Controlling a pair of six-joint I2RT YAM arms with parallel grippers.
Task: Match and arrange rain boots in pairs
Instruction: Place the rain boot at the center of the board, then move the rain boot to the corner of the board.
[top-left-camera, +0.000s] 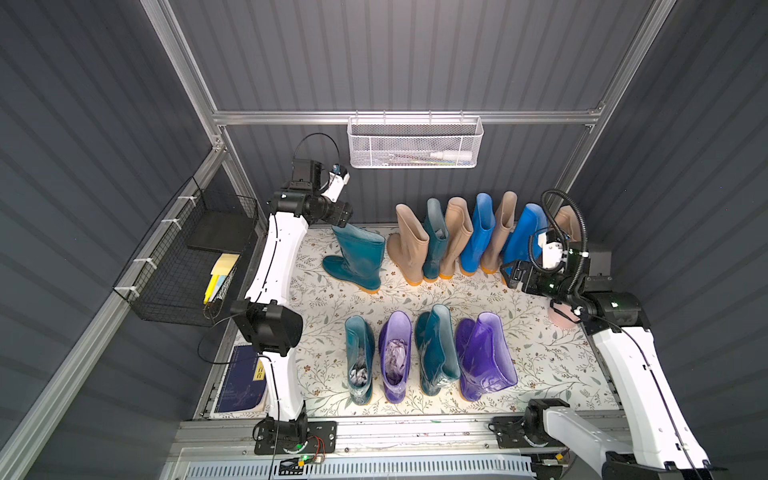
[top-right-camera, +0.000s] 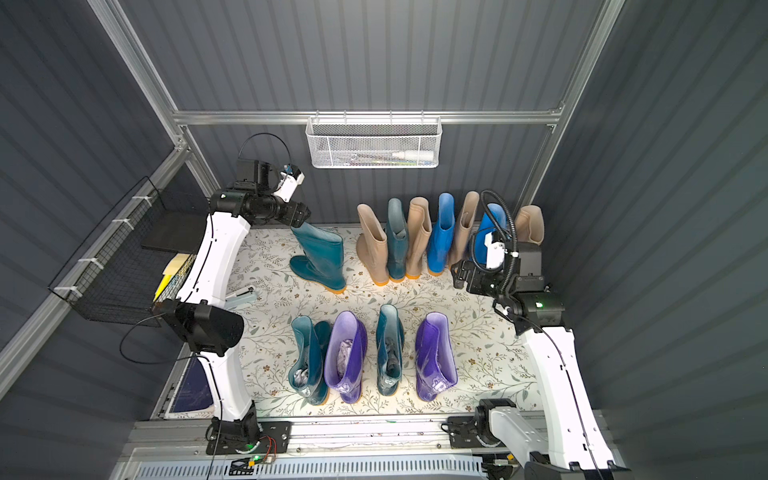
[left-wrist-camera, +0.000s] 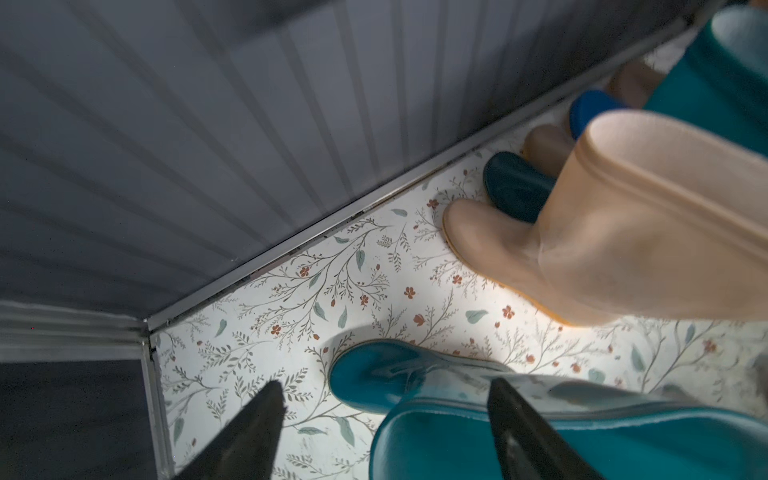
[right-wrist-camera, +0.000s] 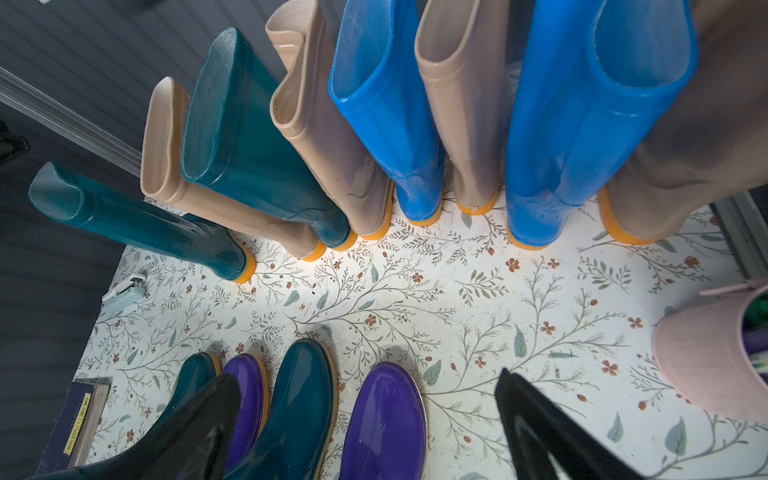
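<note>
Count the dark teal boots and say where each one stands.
4 dark teal boots. One stands alone at the back left; one is in the back row between two beige boots; two are in the front row, alternating with the purple boots. None seems hidden.

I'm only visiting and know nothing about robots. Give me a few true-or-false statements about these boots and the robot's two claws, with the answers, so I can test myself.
1. A teal boot stands between the two purple boots in the front row. True.
2. The two bright blue boots stand side by side. False: a beige boot stands between them.
3. Both grippers are shut. False: the left gripper and the right gripper are open.
4. A white mesh basket hangs on the back wall. True.
</note>
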